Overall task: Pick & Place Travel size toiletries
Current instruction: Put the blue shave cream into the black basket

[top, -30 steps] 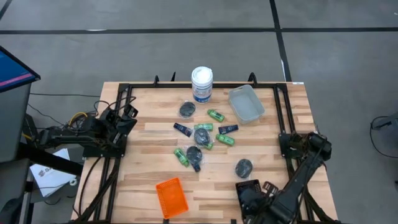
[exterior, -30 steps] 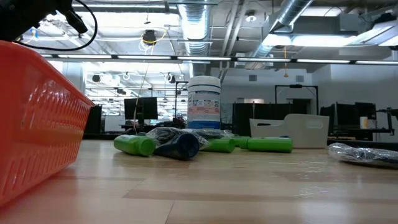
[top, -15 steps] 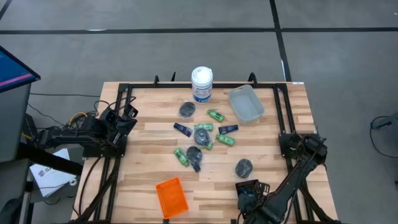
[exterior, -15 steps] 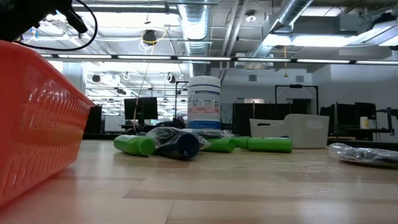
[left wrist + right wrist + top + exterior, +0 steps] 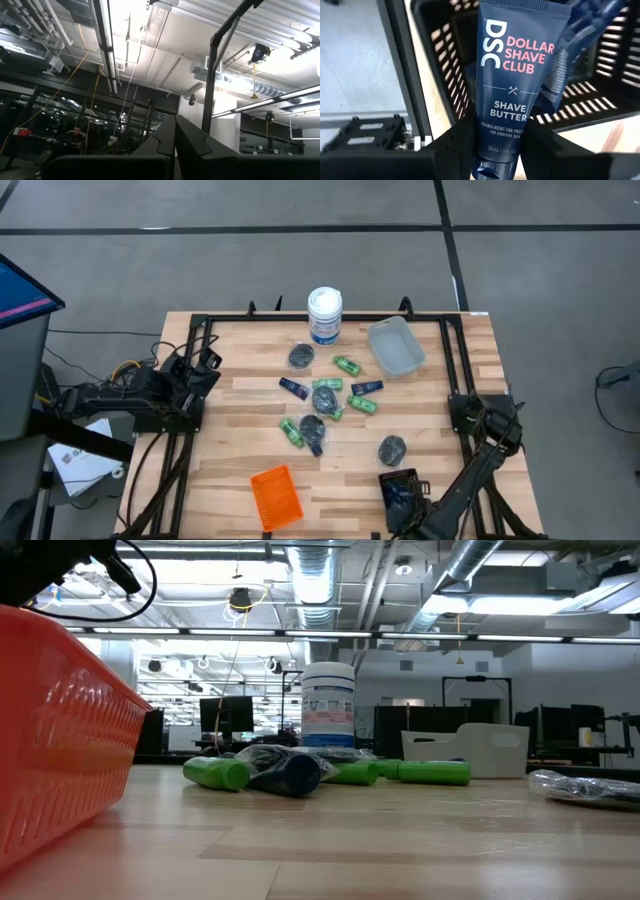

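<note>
My right gripper (image 5: pixel 495 142) is shut on a dark blue flat tube (image 5: pixel 515 65) printed "Shave Butter", over the black tray (image 5: pixel 398 488) at the table's near edge. A second blue tube (image 5: pixel 570 55) lies in that tray. Mid-table lie green bottles (image 5: pixel 347 365), blue tubes (image 5: pixel 293 387) and wrapped dark pucks (image 5: pixel 392 448), all flat on the wood. The low view shows a green bottle (image 5: pixel 217 773) and a wrapped puck (image 5: pixel 285 772). My left gripper (image 5: pixel 175 140) is shut and points upward beside the table's left edge (image 5: pixel 205 362). My right gripper pinches the blue tube between its two fingers (image 5: pixel 462 145) at the narrow cap end (image 5: pixel 492 162). The fingers slant down from above and run along the tube. The tube sticks out ahead of the fingertips, printed face to the camera, lifted above the black tray's floor.
A tall white canister (image 5: pixel 325 313) and a clear tray (image 5: pixel 395 347) stand near the far edge. An orange tray (image 5: pixel 276 497) sits at the near edge, left of the black one. The black frame rails (image 5: pixel 195 380) run along both sides.
My right arm has drawn back toward the table's near edge, with its gripper staying over the black tray. The toiletries on the table have kept their places.
</note>
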